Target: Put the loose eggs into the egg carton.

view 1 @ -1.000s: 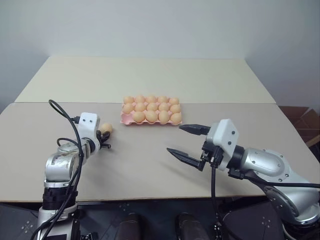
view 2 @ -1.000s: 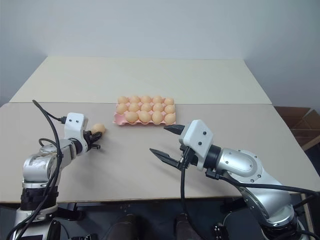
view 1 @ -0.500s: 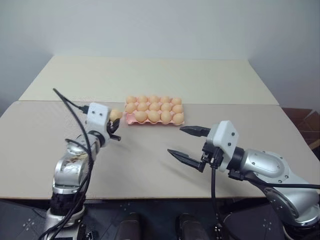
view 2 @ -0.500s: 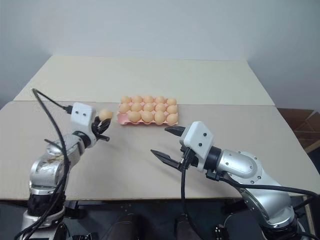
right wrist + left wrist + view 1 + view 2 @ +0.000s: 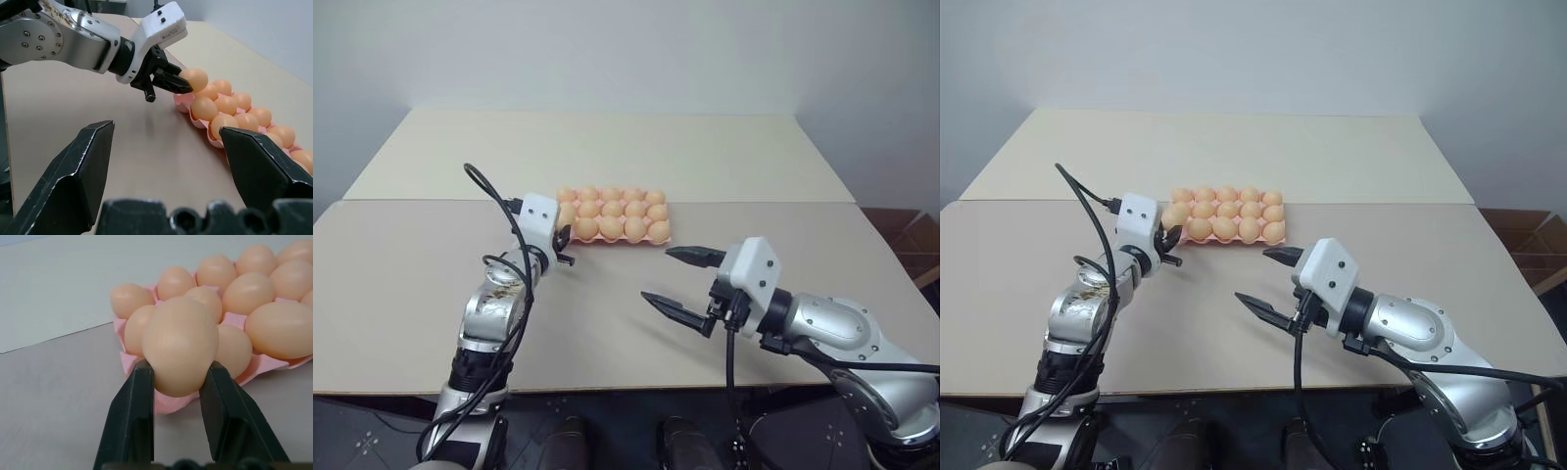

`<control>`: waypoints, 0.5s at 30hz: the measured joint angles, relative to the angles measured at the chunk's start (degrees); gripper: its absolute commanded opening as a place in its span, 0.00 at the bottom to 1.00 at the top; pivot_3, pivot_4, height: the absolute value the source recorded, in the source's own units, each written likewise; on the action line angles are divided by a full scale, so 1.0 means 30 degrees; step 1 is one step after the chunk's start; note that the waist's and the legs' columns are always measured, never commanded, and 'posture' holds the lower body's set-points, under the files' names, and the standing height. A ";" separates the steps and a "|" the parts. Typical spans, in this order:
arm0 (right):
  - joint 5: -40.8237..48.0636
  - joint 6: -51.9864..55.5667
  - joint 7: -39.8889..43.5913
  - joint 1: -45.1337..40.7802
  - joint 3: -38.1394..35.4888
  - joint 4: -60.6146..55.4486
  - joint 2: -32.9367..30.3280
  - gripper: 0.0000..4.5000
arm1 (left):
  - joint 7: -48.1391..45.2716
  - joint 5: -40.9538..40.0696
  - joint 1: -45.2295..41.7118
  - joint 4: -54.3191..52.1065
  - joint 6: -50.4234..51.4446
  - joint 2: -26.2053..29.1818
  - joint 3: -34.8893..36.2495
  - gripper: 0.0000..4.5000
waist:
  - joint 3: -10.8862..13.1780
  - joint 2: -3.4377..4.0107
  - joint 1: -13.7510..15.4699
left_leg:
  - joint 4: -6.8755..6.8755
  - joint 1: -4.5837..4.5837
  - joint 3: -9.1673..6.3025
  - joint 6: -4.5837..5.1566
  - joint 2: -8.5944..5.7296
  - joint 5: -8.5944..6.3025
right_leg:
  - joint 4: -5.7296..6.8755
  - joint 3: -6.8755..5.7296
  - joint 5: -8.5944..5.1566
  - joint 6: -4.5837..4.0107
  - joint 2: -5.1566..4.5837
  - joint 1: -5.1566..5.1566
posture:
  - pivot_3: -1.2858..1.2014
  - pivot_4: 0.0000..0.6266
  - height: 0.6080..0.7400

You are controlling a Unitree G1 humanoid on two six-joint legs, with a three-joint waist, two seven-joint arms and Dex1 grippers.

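Fourteen eggs (image 5: 612, 215) in carton (image 5: 607, 238), one egg (image 5: 180, 346) in left gripper (image 5: 178, 382)

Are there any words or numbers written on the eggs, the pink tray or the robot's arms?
None: no words, numbers or signs can be read on the egg held in the left tool, the egg carton, the right tool or the table.
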 measured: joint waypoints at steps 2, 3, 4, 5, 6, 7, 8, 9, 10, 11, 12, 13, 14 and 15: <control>0.0011 0.0041 -0.0111 -0.0005 0.0002 0.0000 0.0028 0.90 | -0.0002 0.0038 0.0093 0.0015 0.0002 0.0057 0.0000 0.22 | 0.0000 0.0000 -0.0002 | 0.0000 0.0000 0.0000 0.0000 -0.0001 0.0000 | 0.0001 0.0000 0.0000 0.0000 -0.0001 0.0000 | 0.52 0.24 1.00; 0.0014 0.0079 -0.0131 -0.0043 0.0006 0.0000 0.0048 0.90 | 0.0003 0.0106 0.0093 0.0083 -0.0019 0.0063 -0.0001 0.22 | 0.0000 0.0000 -0.0002 | 0.0000 0.0000 0.0001 0.0000 -0.0002 0.0000 | 0.0001 0.0000 0.0000 -0.0001 -0.0001 0.0000 | 0.52 0.24 1.00; 0.0018 0.0093 -0.0138 -0.0108 0.0006 0.0000 0.0057 0.90 | 0.0030 0.0172 0.0093 0.0175 -0.0063 0.0062 -0.0001 0.22 | 0.0000 0.0000 -0.0002 | 0.0000 0.0000 0.0001 0.0000 -0.0002 0.0000 | 0.0000 0.0000 0.0000 -0.0001 -0.0001 0.0000 | 0.52 0.24 1.00; 0.0023 0.0094 -0.0140 -0.0133 0.0006 0.0000 0.0057 0.90 | 0.0049 0.0206 0.0092 0.0284 -0.0093 0.0060 -0.0002 0.22 | 0.0000 0.0001 -0.0002 | 0.0000 0.0002 0.0001 0.0000 -0.0002 0.0000 | 0.0000 0.0000 0.0000 -0.0001 -0.0001 0.0002 | 0.52 0.24 1.00; 0.0029 0.0103 -0.0141 -0.0141 0.0006 0.0000 0.0057 0.90 | 0.0097 0.0324 0.0092 0.0569 -0.0156 0.0052 -0.0001 0.22 | 0.0000 0.0000 -0.0002 | 0.0000 0.0002 0.0001 0.0000 -0.0002 0.0000 | 0.0000 -0.0001 0.0000 -0.0001 -0.0001 0.0002 | 0.52 0.24 1.00; 0.0030 0.0110 -0.0140 -0.0141 0.0006 0.0001 0.0057 0.90 | 0.0152 0.0382 0.0091 0.0813 -0.0204 0.0047 -0.0002 0.22 | 0.0000 0.0000 -0.0001 | 0.0000 0.0000 0.0000 0.0000 -0.0002 0.0000 | -0.0002 -0.0003 0.0000 -0.0001 0.0000 0.0001 | 0.52 0.24 1.00; 0.0033 0.0110 -0.0138 -0.0141 0.0005 0.0001 0.0057 0.90 | 0.0191 0.0420 0.0091 0.1015 -0.0246 0.0038 -0.0002 0.22 | 0.0000 0.0000 -0.0001 | 0.0000 -0.0002 -0.0001 0.0000 -0.0002 0.0000 | -0.0003 -0.0003 0.0000 0.0000 0.0000 0.0001 | 0.52 0.24 1.00; 0.0038 0.0110 -0.0133 -0.0141 0.0004 0.0001 0.0057 0.90 | 0.0225 0.0440 0.0091 0.1225 -0.0342 0.0016 -0.0002 0.22 | 0.0000 0.0000 -0.0001 | 0.0000 -0.0002 0.0000 0.0000 -0.0002 0.0000 | -0.0004 -0.0002 0.0000 0.0000 -0.0002 0.0001 | 0.52 0.24 1.00; 0.0039 0.0110 -0.0128 -0.0139 0.0004 0.0000 0.0056 0.90 | 0.0267 0.0462 0.0092 0.1333 -0.0389 0.0010 -0.0005 0.22 | 0.0000 -0.0001 -0.0001 | 0.0000 -0.0004 0.0000 0.0000 -0.0002 0.0000 | -0.0004 -0.0002 0.0000 0.0000 -0.0001 0.0001 | 0.52 0.24 1.00; 0.0044 0.0110 -0.0122 -0.0134 0.0002 0.0000 0.0056 0.90 | 0.0309 0.0477 0.0092 0.1364 -0.0405 0.0005 -0.0005 0.22 | 0.0001 -0.0001 -0.0001 | 0.0000 -0.0003 -0.0001 0.0000 -0.0002 0.0000 | -0.0004 -0.0002 0.0000 0.0000 -0.0002 0.0001 | 0.52 0.24 1.00; 0.0047 0.0110 -0.0118 -0.0128 0.0001 0.0000 0.0055 0.90 | 0.0329 0.0477 0.0092 0.1364 -0.0422 0.0001 -0.0004 0.22 | 0.0000 -0.0001 -0.0002 | 0.0000 -0.0002 -0.0001 0.0000 -0.0002 0.0000 | -0.0003 -0.0002 0.0000 0.0000 -0.0002 0.0001 | 0.52 0.24 1.00; 0.0050 0.0110 -0.0114 -0.0105 0.0000 -0.0001 0.0055 0.90 | 0.0328 0.0471 0.0092 0.1372 -0.0467 -0.0008 -0.0002 0.30 | 0.0000 -0.0001 -0.0001 | 0.0000 -0.0001 -0.0001 0.0000 -0.0002 0.0000 | -0.0002 -0.0003 0.0000 0.0000 -0.0002 0.0001 | 0.52 0.24 1.00; 0.0053 0.0110 -0.0114 -0.0090 0.0000 -0.0001 0.0055 0.90 | 0.0321 0.0456 0.0092 0.1391 -0.0516 -0.0019 0.0003 0.38 | 0.0000 -0.0001 -0.0002 | 0.0000 -0.0001 -0.0001 0.0000 -0.0002 0.0000 | -0.0002 -0.0003 0.0000 0.0000 -0.0001 0.0002 | 0.52 0.24 1.00; 0.0054 0.0110 -0.0114 -0.0084 -0.0002 -0.0003 0.0055 0.90 | 0.0278 0.0408 0.0092 0.1443 -0.0597 -0.0035 0.0049 0.43 | 0.0000 -0.0001 -0.0001 | 0.0000 0.0000 0.0000 0.0000 -0.0001 0.0000 | -0.0001 -0.0003 0.0000 0.0000 -0.0002 0.0002 | 0.52 0.24 1.00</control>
